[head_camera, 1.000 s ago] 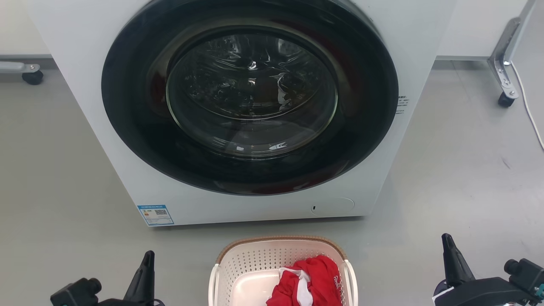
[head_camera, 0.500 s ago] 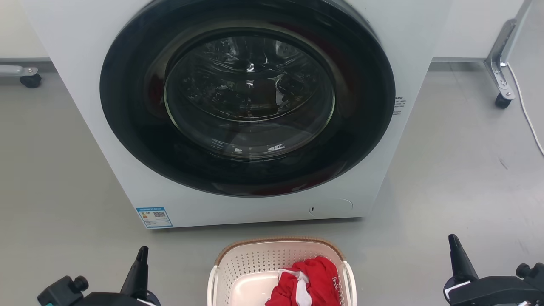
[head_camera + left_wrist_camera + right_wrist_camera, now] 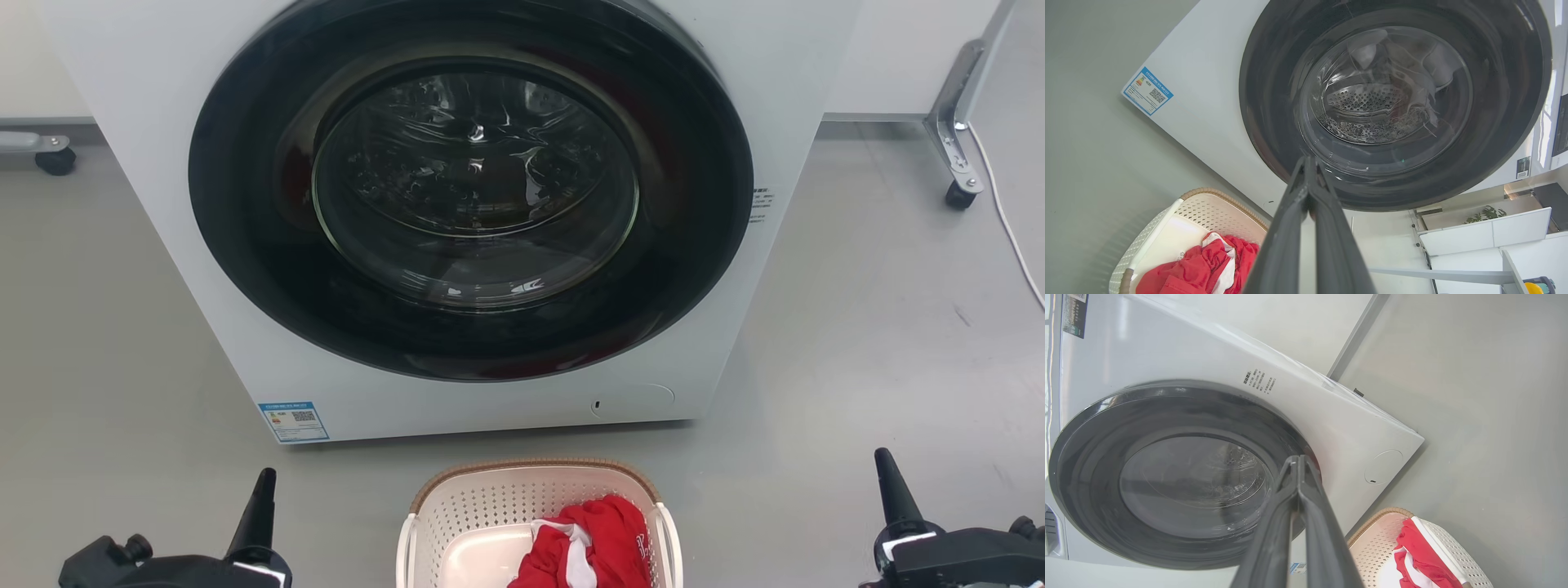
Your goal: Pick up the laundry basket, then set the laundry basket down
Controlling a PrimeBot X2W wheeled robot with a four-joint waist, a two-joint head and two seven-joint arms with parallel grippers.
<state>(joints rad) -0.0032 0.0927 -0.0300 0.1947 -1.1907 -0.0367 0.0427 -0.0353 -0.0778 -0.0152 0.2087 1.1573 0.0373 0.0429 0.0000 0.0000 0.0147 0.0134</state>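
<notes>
A: Need the spot for the shallow cream-white perforated plastic laundry basket (image 3: 473, 502) with the brown woven-look rim.
B: Sits on the smooth grey floor (image 3: 857, 327), bottom centre of head view, cut off by the lower edge. Stands just in front of the big white front-loading washing machine (image 3: 457, 408), narrow strip of floor between. Holds a crumpled red garment with white trim (image 3: 600, 539), bunched toward the right side; bare cream bottom at left.
A: Any contact with the left gripper (image 3: 261, 490)?
B: Apart. Hovers lower left in head view, well clear of the basket's left loop handle, long dark fingers (image 3: 255, 514) pointing up-frame. Shows jaws pressed together in left wrist view, tips touching, nothing pinched.
A: And the right gripper (image 3: 891, 478)?
B: Mirrors that: lower right, well apart from the basket, jaws pressed together in right wrist view, pinching nothing.
A: Washer door?
B: Closed. Round dark door with clear glass window (image 3: 473, 188), perforated metal drum (image 3: 1372, 102) visible behind in left wrist view. Blue label sticker (image 3: 294, 420) at the front's lower left corner.
A: Anything else to log?
B: Metal frame leg on a black caster (image 3: 955, 192) at upper right of head view, thin white cable (image 3: 1012, 237) across the floor beside it.
</notes>
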